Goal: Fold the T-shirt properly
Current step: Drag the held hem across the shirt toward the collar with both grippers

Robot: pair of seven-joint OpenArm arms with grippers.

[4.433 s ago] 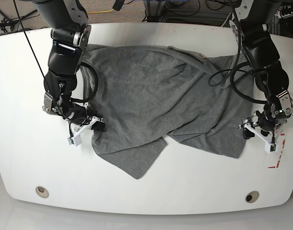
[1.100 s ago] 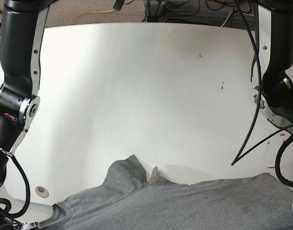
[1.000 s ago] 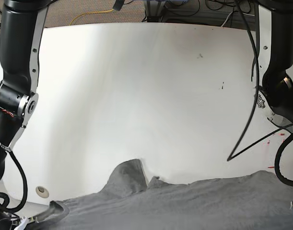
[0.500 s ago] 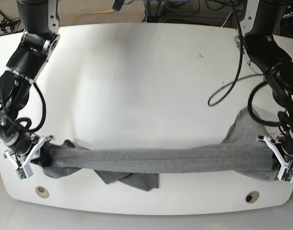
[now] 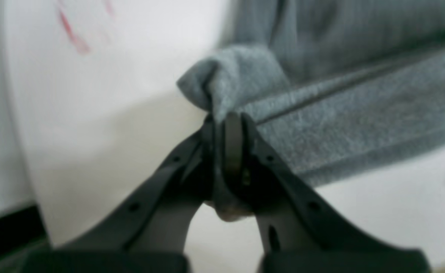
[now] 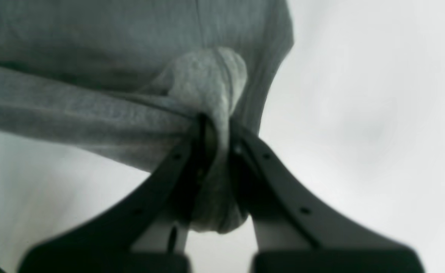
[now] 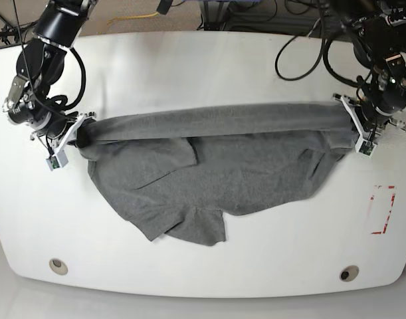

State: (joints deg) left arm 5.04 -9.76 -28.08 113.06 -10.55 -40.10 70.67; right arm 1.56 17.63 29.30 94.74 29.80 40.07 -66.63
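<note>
Both end effectors, L & R, clamp T-shirt taut btwn them.

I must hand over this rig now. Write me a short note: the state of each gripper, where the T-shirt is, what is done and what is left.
Left gripper: shut on the T-shirt, on a bunched bit at its end.
Right gripper: shut on the T-shirt at the opposite end.
T-shirt: stretched in a taut band between both grippers; the rest lies rumpled on the white table toward the near edge.
Done: both ends gripped.
Left: lay it flat and smooth, then make every fold.
</note>
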